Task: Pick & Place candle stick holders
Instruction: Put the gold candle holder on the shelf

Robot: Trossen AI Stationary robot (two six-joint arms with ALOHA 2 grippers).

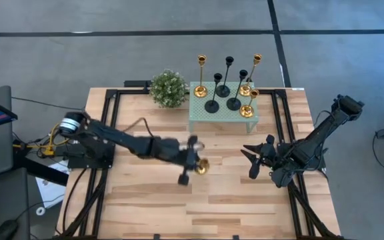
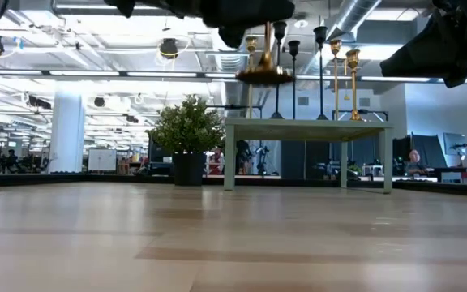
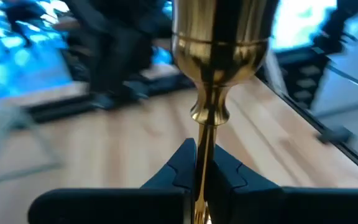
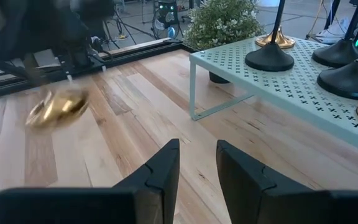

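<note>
My left gripper point(image 1: 195, 161) is over the middle of the table, shut on a shiny gold candle stick holder point(image 1: 203, 167), which hangs high above the wood in the low view point(image 2: 263, 73). My right gripper point(image 1: 252, 161) is open and empty to its right, its fingers apart in the right wrist view point(image 4: 197, 171), where the held holder shows as a gold blur point(image 4: 58, 109). Several gold point(image 1: 201, 87) and black point(image 1: 212, 103) holders stand by their round bases on the mint green perforated stand point(image 1: 223, 119) at the far side. My left gripper pinches the gold holder's thin stem point(image 3: 202, 163) between its two fingers, just short of a small knob. The flared wide end point(image 3: 219, 43) lies beyond the fingertips. In the low view the holder hangs roughly upright, its round base point(image 2: 263, 75) lowest, lifted clear of the table.
A round green bushy plant point(image 1: 169, 88) stands left of the stand at the far edge. Bare wood point(image 1: 199, 207) lies between the grippers and the near edge. Dark frame rails point(image 1: 105, 120) run along the table's sides. People show in the room beyond the table.
</note>
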